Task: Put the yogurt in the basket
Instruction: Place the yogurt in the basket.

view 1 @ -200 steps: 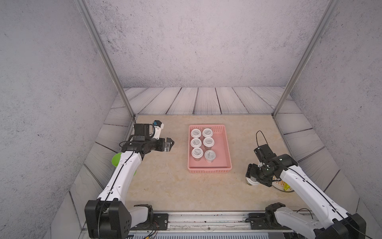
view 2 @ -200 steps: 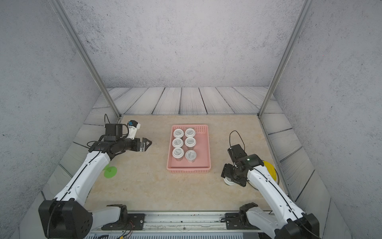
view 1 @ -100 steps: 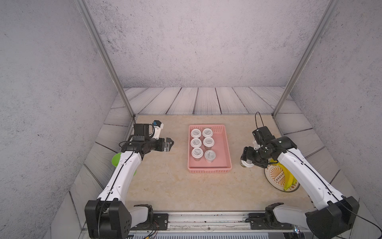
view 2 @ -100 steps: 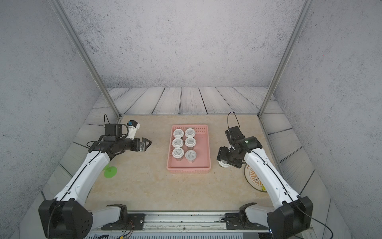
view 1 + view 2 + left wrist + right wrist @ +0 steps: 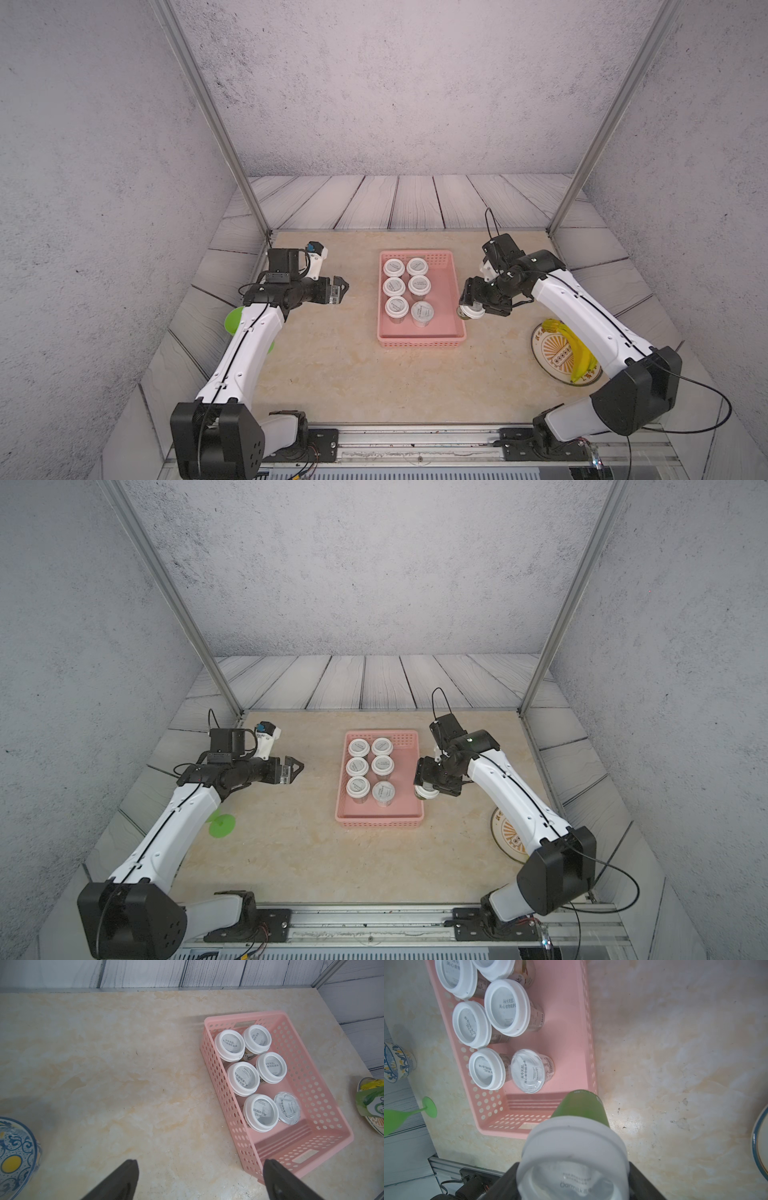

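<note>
While the left claw (image 5: 341, 289) gapes empty, the right claw (image 5: 471, 308) grips a yogurt cup (image 5: 573, 1147) by the basket (image 5: 419, 343).

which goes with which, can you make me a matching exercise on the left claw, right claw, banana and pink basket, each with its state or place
Column one:
1. left claw
2. right claw
3. banana
4. pink basket

Column two:
a. lies on the plate
b. holds six yogurt cups
c. open, gripping nothing
d. shut on the green yogurt cup

Pairs: 1-c, 2-d, 3-a, 4-b
</note>
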Controlling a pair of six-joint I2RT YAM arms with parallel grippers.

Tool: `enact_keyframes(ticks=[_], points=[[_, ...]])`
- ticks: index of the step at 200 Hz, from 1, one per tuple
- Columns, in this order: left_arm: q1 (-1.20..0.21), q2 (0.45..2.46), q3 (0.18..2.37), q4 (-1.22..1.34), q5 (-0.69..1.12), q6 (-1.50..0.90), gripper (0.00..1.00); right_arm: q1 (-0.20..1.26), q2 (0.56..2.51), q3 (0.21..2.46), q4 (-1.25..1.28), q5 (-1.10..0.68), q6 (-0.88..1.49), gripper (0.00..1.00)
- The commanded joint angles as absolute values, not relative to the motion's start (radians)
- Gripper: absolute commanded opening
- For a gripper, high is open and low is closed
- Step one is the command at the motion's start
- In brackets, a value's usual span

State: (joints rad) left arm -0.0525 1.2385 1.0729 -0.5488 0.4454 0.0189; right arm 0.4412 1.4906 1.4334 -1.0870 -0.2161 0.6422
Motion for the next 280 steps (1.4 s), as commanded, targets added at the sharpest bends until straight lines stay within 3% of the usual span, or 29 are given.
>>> enact_keyframes(ticks=[1, 280], points=[[-0.039, 1.221, 1.064, -0.548, 0.451, 0.031, 0.99, 0.474, 1.525, 1.456, -1.077, -0.231, 0.633, 0.74], [-0.03, 1.216, 1.053, -0.54, 0.462, 0.03, 0.99, 0.565, 1.876, 1.535, -1.034, -0.194, 0.556, 0.72]])
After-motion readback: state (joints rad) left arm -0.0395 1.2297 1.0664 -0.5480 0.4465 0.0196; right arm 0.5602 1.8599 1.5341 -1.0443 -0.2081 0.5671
